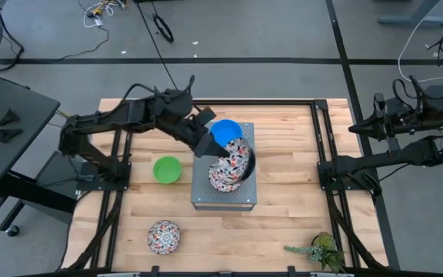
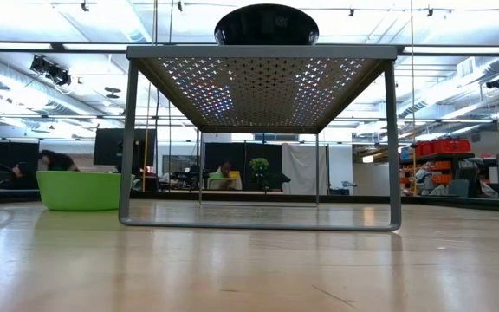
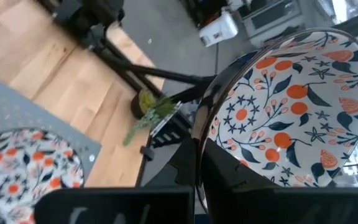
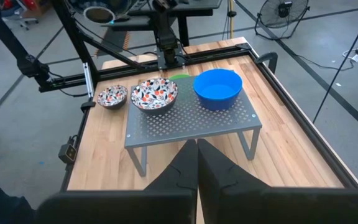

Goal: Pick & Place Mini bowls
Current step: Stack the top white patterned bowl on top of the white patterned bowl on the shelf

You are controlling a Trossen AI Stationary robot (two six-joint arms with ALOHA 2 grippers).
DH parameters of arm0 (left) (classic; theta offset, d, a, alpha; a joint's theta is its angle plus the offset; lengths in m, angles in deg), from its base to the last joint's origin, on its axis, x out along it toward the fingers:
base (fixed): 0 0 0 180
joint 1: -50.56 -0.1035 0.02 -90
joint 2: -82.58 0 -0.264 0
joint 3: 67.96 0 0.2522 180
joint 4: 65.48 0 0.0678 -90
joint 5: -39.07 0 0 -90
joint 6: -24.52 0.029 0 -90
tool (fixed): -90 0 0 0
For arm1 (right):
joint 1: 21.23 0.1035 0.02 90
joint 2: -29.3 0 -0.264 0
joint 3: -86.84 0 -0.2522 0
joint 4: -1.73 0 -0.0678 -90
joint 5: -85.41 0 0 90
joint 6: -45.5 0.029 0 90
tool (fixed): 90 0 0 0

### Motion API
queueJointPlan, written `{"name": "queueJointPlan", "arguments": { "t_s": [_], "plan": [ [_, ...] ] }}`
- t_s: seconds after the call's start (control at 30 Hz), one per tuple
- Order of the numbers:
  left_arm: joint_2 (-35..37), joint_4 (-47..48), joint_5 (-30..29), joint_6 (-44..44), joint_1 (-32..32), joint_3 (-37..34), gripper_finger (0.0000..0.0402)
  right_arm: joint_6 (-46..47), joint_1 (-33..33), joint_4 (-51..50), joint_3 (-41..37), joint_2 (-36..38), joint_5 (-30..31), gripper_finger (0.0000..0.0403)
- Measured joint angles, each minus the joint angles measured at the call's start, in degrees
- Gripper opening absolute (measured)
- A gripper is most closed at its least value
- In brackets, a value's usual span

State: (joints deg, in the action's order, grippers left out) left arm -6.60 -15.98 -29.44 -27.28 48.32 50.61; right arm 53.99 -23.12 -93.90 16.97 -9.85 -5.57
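My left gripper (image 1: 233, 154) reaches over the grey perforated box (image 1: 206, 196) and is shut on a floral mini bowl (image 3: 291, 106), which is tipped on edge. A second floral bowl (image 1: 221, 177) sits on the box top just below it, also seen in the left wrist view (image 3: 23, 168). The bright blue bowl (image 1: 225, 132) stands on the box's far part. On the table, the green bowl (image 1: 167, 169) rests left of the box and a third floral bowl (image 1: 163, 236) lies near the near edge. My right gripper (image 4: 197, 155) waits, shut, past the table's right edge. My left gripper holds the floral bowl by its rim (image 3: 199, 134), pinched with one finger (image 3: 229, 180) on the patterned inside and the other on the dark outer wall. The bowl is tilted steeply, its opening turned sideways. It hangs over the box; whether it touches the other floral bowl, I cannot tell.
A small potted plant (image 1: 321, 248) stands at the table's near right corner. Black rails (image 1: 321, 146) run along the table's sides. In the low view the box (image 2: 262, 82) stands on thin legs with open space beneath. Bare wood lies right of the box.
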Motion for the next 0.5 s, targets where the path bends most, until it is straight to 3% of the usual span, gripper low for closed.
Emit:
{"name": "queueJointPlan", "arguments": {
  "t_s": [0.27, 0.5],
  "plan": [
    [-5.9, 8.9, 0.4, 3.0, -1.7, 10.8, 0.0010, 0.0, 0.0, 0.0, 0.0, 0.0, 0.0, 0.0003],
    [-8.9, 14.4, 1.1, 4.5, -3.1, 13.2, 0.0010, 0.0, 0.0, 0.0, 0.0, 0.0, 0.0, 0.0003]
  ]
}}
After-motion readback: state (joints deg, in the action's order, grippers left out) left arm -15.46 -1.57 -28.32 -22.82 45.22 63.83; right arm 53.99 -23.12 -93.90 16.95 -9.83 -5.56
